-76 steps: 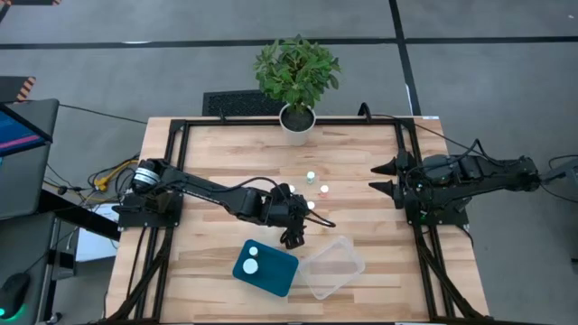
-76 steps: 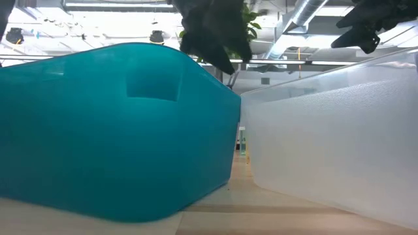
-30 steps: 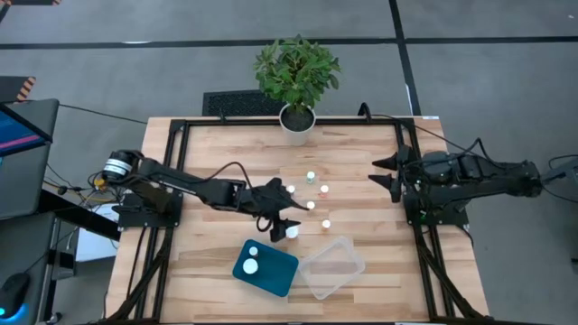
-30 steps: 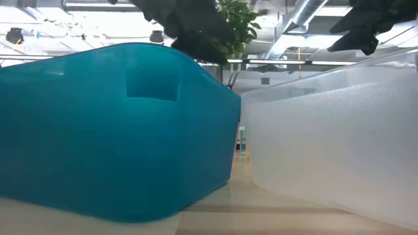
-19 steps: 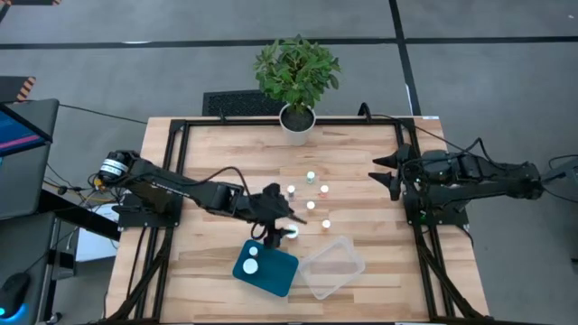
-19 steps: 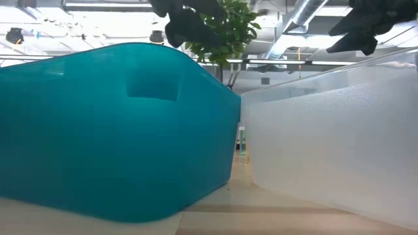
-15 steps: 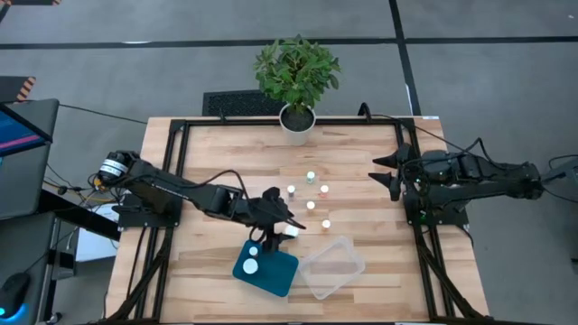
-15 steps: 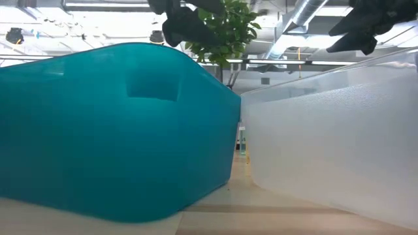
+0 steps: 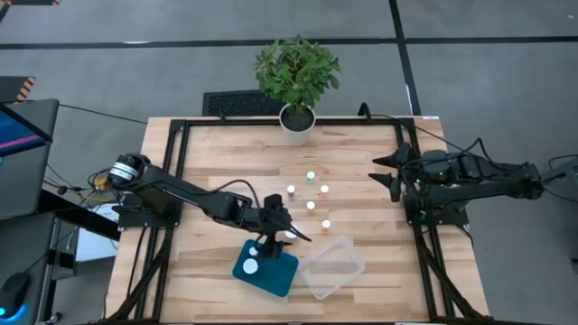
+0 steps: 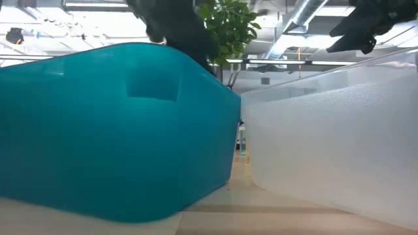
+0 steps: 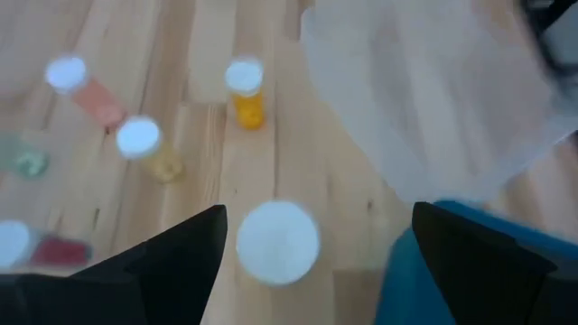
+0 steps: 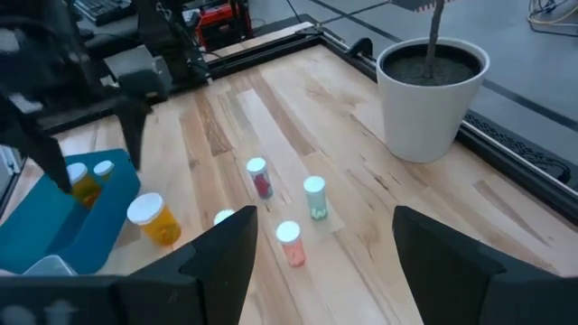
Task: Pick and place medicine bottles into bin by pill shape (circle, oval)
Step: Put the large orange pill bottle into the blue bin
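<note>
Wooden table (image 9: 217, 162), high view: left gripper (image 9: 282, 236) at teal bin (image 9: 280, 274) far rim; two caps inside. Low view: teal bin, clear bin (image 10: 339, 143) block table. Left wrist: fingers spread, wide bottle (image 11: 277, 242) between, apparently unheld. Right wrist: right gripper (image 12: 325, 236) open, empty; bottles (image 12: 291, 242) between bin and pot (image 12: 432, 90).

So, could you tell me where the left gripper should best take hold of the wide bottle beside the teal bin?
Probably around its orange body just under the white cap, coming down from above. The wide bottle stands upright by the teal bin, and the left gripper hangs open just above it.
</note>
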